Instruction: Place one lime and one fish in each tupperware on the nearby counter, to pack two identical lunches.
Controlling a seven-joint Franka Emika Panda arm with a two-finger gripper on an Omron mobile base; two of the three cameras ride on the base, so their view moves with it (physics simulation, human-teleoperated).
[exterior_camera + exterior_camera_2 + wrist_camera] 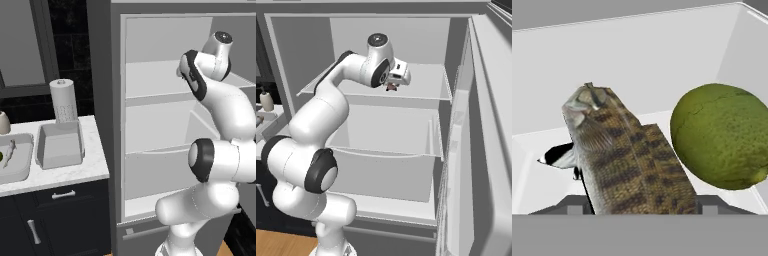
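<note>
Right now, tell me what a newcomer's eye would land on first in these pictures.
First the hand view: a brown mottled fish close up between the gripper's fingers, with a green lime just beside it on the white fridge shelf. Then the white arm reaching into the open fridge, and two tubs on the counter at left, one empty.

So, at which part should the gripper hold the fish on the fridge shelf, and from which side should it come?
Probably across the thick middle of the fish, coming down over its upturned flank with one finger at the belly and one at the back. In the hand view the body runs long and narrow between the fingers, and the lime lies apart on one side, so that finger should stay close to the body.
</note>
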